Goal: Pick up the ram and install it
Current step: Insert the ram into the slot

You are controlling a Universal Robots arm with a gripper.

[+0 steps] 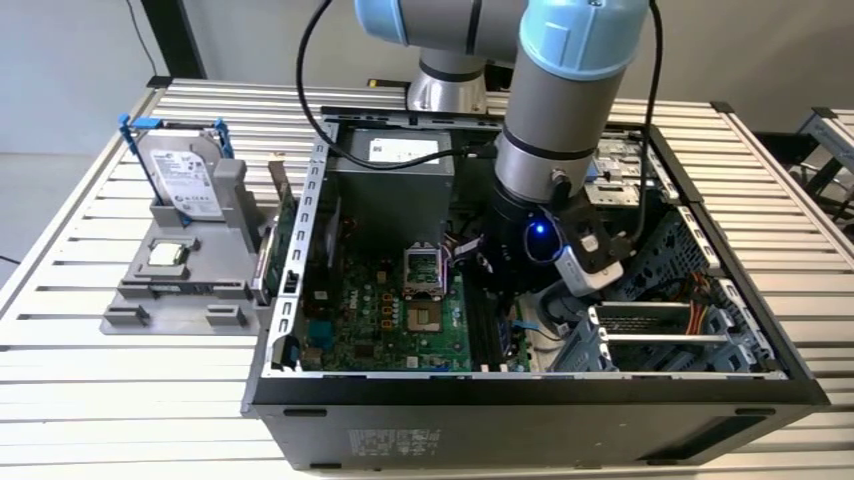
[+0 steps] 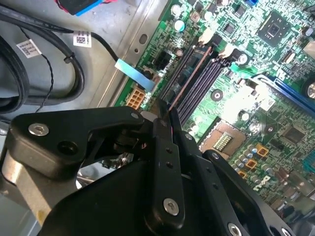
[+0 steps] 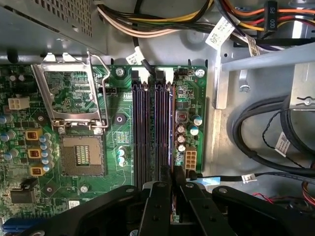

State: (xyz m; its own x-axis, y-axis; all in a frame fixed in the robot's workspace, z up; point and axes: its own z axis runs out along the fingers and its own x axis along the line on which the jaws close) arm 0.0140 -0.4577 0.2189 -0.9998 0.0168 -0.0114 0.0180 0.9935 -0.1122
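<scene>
Gripper (image 2: 165, 115): black, two-fingered; fingers drawn close together and clamped on the top edge of the ram (image 2: 189, 78), seen in both wrist views. In the first wrist view the gripper (image 3: 172, 172) sits directly over the bank of memory slots (image 3: 152, 128).

Ram: thin stick seen edge-on, standing upright in line with one of the dark memory slots on the motherboard (image 2: 275, 98), its far end by the white slot latches (image 2: 227, 50). Whether it is fully seated cannot be told.

Arm (image 1: 567, 120): grey with pale blue joint caps, reaching down from above into the open computer case (image 1: 534, 400); wrist vertical, a blue light showing on it, lower end down among the case's interior parts beside the green board.

Adjacent inside case: open CPU socket (image 3: 81, 155) with raised metal load frame, bundled cables (image 3: 261, 132).

Outside case, at the exterior view's left: grey parts stand (image 1: 174, 290) on the slatted table (image 1: 80, 400), carrying a hard drive (image 1: 184, 180) with blue rails upright.
</scene>
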